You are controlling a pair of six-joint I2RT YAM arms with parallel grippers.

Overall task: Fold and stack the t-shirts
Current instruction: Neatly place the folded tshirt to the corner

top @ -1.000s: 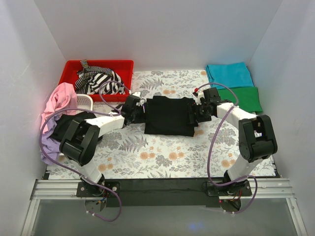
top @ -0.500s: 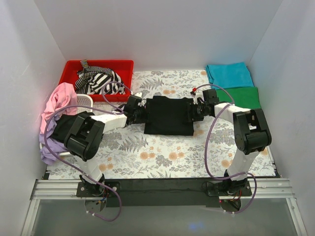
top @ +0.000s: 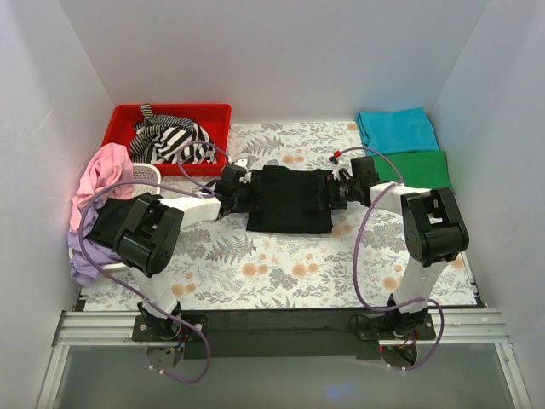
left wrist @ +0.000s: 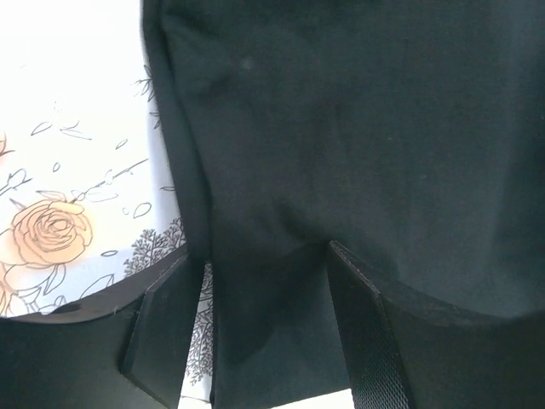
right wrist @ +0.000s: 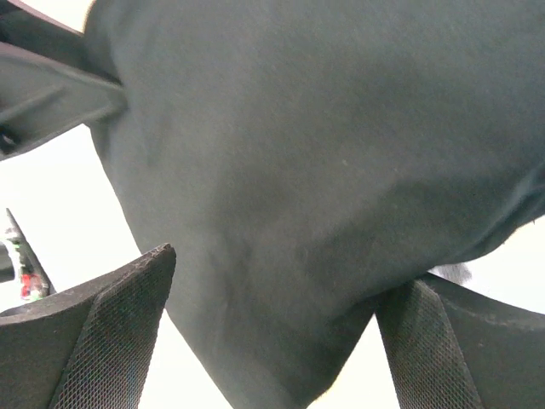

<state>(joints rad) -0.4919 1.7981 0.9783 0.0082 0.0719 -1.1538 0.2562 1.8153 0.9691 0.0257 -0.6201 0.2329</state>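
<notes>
Two grippers flank the black t-shirt [top: 288, 204] in the middle of the table [top: 281, 281]. The right gripper [top: 332, 192] is spread wide over its right edge, and the left gripper [top: 240, 191] straddles its left edge, grip unclear. Mid-fold, I judge; next both must pinch and lift evenly.

Cut off by wrist-view edges: black t-shirt [left wrist: 341, 128]. Partly hidden behind left arm [top: 150, 233]: lilac t-shirt [top: 83, 262]. Overhead, grip on cloth too small to tell.

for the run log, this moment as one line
black tee: flat, centre | left gripper: open, left edge | right gripper: open, right edge | teal tee, green tee: folded
</notes>
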